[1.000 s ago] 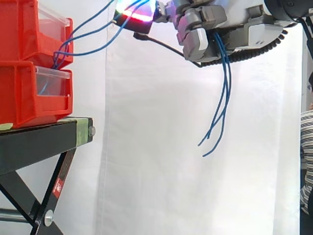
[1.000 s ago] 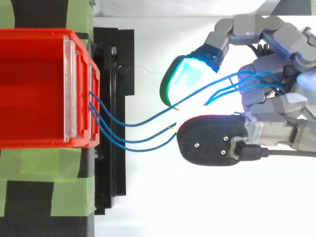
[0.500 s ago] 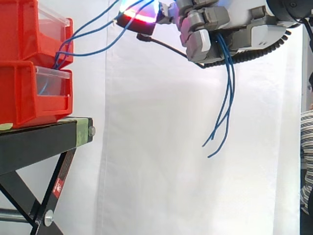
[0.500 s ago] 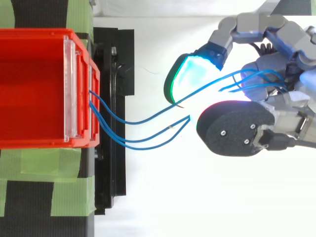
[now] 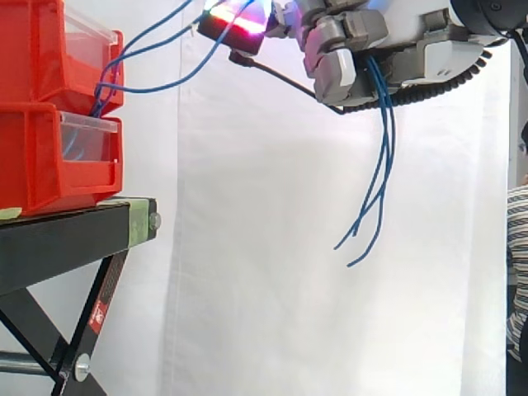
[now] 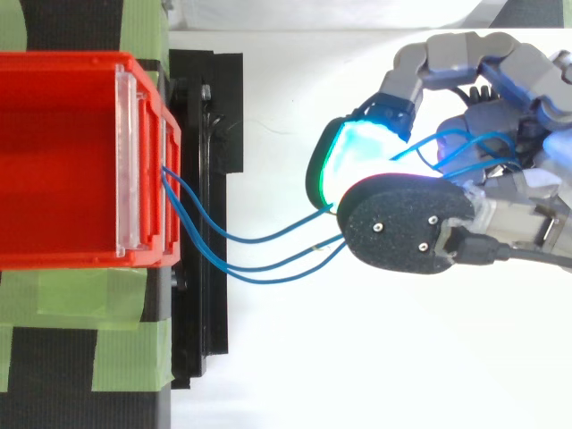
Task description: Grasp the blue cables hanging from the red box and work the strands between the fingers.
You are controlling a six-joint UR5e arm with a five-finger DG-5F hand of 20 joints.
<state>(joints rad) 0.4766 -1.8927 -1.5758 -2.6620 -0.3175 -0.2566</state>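
Note:
Three thin blue cables run from the front of the lower red box rightward and upward into my hand. My hand sits high at the right, fingers curled around the strands. In the top view a green-glowing fingertip and a black-backed pad close together over the cables. The loose cable ends hang down below my hand in the side view, reaching about mid-height.
Two red bins are stacked on a black stand with green tape at the left. A white curtain is behind. A person's striped sleeve is at the right edge.
The black-backed pad has swung left and up toward the green fingertip, closing the gap over the strands. The cables between box and hand have shifted slightly.

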